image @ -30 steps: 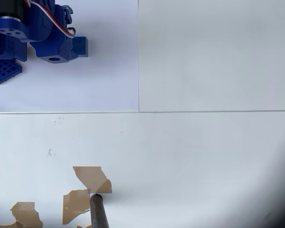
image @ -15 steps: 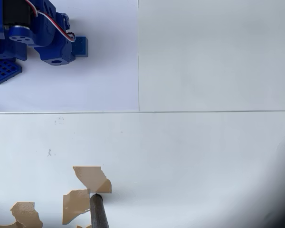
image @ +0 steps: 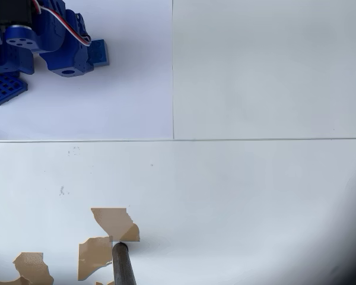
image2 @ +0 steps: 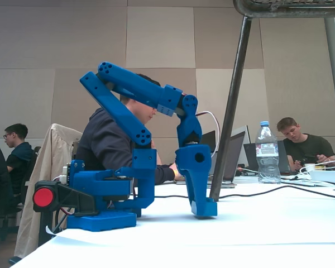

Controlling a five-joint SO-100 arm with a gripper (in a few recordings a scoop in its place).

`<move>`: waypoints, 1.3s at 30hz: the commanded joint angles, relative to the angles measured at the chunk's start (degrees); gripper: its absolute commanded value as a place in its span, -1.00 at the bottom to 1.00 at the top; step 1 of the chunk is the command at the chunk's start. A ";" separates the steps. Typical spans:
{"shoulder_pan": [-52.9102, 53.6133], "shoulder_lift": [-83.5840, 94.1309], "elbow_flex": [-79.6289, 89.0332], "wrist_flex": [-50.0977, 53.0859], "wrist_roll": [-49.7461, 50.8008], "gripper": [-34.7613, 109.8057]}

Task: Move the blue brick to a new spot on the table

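The blue brick (image: 98, 52) sits at the upper left of the tabletop (image: 255, 196) in my overhead view, pressed against the tip of the claw (image: 90, 54). I see it as a small square block, so I can report no long axis; its visible edges lie slightly skewed to the picture's frame. Its studs I cannot resolve at this size. In the fixed view the brick (image2: 209, 209) shows as a low blue block at the foot of the claw (image2: 204, 207), resting on the white surface, flat and upright.

The claw comes down steeply onto the tabletop (image2: 257, 234) in the fixed view, its tip at the surface and in contact with the brick. From either camera I cannot tell whether the jaws are closed on the brick or merely set against it: from above the arm's body covers them, and from the side they merge with the brick's own colour.

Also in the overhead view: a blue perforated plate (image: 5, 88) at the left edge, just beside the arm; torn brown tape patches (image: 114, 222) near the bottom left, well apart from the brick; and a dark rod (image: 123, 265) rising from the bottom edge and touching the tape. Thin seam lines cross the surface.

In the fixed view a water bottle (image2: 266, 152) and a laptop (image2: 229, 162) stand behind the arm, with people seated beyond.
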 commanded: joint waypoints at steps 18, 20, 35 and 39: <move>-0.18 -55.99 -79.19 13.45 13.18 -0.50; -0.18 -60.64 -85.52 15.56 14.15 -0.51; 2.99 -94.39 -134.21 33.40 16.35 -0.51; 3.16 -96.33 -135.09 33.40 17.05 -0.50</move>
